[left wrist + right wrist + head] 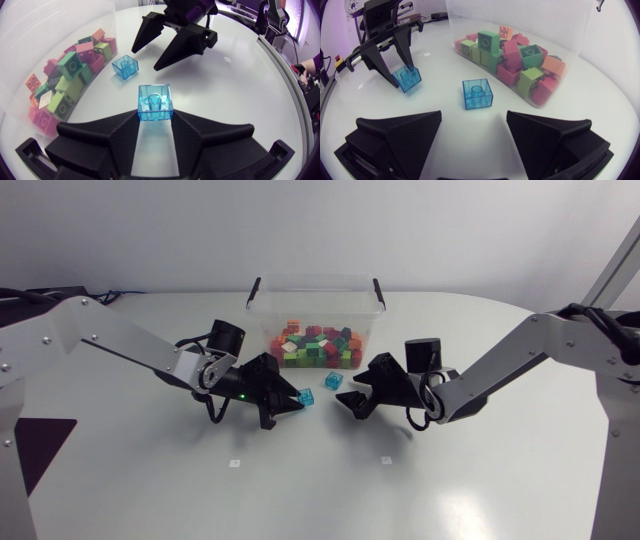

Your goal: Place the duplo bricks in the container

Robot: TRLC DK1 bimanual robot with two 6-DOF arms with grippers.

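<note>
One clear container [316, 278] with two black handles stands at the middle of the tabletop's [320, 490] far edge, holding a heap of green, pink, orange and red duplo bricks [315, 345], perhaps some thirty. Two translucent blue ones are outside it: the loose blue brick [477, 94] lies just before its front wall, between both grippers, and the held blue brick [155, 102] is pinched in the left gripper [155, 119]. The right gripper [474, 116] is spread, holding nothing

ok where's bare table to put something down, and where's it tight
Free: the near strip of table around the white marks, and either side of the container. Crowded: before the container, where a loose blue brick lies between the left gripper, shut on a second brick, and the open right gripper.
</note>
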